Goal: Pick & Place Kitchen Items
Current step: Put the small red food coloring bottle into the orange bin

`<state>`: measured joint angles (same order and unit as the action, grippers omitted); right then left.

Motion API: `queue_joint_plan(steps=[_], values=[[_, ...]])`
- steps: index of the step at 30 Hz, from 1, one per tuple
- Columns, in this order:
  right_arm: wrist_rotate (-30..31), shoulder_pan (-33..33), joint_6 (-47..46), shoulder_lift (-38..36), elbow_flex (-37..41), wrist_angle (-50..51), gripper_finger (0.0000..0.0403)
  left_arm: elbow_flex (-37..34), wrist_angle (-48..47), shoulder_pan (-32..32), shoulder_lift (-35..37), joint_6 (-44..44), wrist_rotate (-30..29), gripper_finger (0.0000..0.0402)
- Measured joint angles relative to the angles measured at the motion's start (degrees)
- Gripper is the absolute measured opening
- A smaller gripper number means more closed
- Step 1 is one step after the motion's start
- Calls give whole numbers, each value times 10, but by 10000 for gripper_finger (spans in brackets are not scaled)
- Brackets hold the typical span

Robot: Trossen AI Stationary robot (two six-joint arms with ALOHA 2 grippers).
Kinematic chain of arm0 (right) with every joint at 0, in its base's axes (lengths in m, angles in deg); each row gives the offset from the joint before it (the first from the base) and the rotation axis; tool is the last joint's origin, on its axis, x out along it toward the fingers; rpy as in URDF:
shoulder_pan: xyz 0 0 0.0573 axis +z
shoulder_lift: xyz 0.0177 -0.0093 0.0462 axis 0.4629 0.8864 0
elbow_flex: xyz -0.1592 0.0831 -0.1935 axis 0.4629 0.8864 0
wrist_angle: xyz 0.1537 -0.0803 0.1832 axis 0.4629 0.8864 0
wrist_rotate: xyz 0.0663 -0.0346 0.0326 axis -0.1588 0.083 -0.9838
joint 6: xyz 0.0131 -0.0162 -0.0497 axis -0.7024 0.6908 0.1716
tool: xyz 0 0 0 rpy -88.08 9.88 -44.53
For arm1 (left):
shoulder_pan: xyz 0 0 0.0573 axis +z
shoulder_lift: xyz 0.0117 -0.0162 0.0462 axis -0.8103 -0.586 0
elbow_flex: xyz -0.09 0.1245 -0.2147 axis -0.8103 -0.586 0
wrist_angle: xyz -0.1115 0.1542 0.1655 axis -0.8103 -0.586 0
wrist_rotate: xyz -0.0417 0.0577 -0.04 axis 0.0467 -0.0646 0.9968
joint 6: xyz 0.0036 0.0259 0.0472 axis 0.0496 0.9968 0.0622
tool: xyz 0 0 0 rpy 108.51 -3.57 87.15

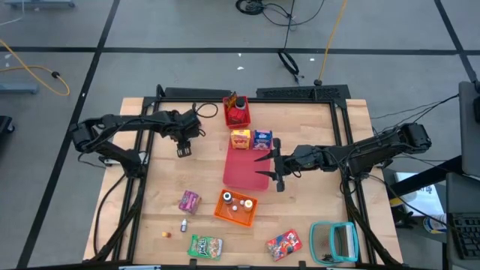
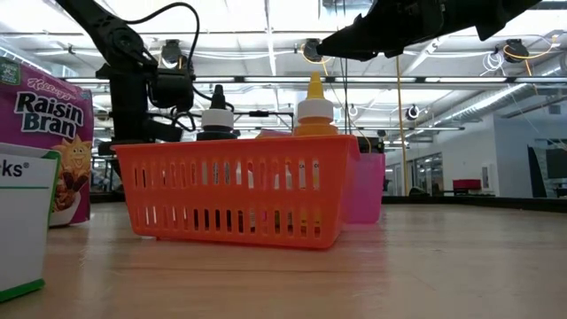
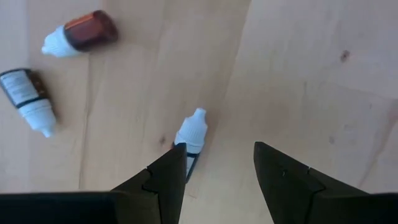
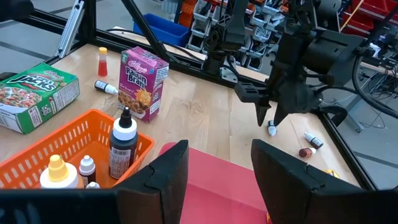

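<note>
Wooden tabletop point(image 1: 315, 127) filled the left wrist view, where three tiny bottles lay on their sides: one white-capped bottle point(image 3: 190, 138) partly hidden behind the left gripper point(image 3: 216, 163) finger, a dark-labelled one point(image 3: 28, 99), and a brown one point(image 3: 81, 32). The left gripper's jaws stood partly apart above the white-capped bottle, gripping nothing – whether a fingertip touched the bottle could not be told.

From above those bottles were too small to make out under the left gripper point(image 1: 184, 147). The right gripper point(image 1: 274, 169) hung over the edge of the flat red mat point(image 1: 244, 169), jaws partly apart and empty.

Counted from above: two small cartons on the back end of the mat – a yellow carton point(image 1: 240, 139) and a blue carton point(image 1: 262, 139) – one Raisin Bran carton point(image 1: 189, 201), one green packet point(image 1: 205, 246), one red packet point(image 1: 284, 244), and a red bin point(image 1: 237, 114) whose contents were hard to read. The orange basket point(image 1: 235, 208) held at least three bottles (the low view showed a black-topped bottle point(image 2: 217, 120) and a yellow-topped bottle point(image 2: 314, 111) above its rim). A teal-framed object point(image 1: 334, 241) lay near the red packet.

In the low view the basket blocked most of the table behind it, and a green-and-white box point(image 2: 22, 221) was cut off at the edge.
</note>
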<state>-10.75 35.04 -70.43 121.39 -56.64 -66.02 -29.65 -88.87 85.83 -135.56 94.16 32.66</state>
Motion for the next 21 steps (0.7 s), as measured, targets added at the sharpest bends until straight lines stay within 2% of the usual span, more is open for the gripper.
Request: queue_joint_plan(steps=[9,13,21], values=[[0,0,-2,0,0,0,169,0,39,0,-25,39,-3,186],[0,0,-2,0,0,0,169,0,49,0,-28,34,-45,186],[0,0,-2,0,0,0,169,0,43,5,-28,48,-23,185]])
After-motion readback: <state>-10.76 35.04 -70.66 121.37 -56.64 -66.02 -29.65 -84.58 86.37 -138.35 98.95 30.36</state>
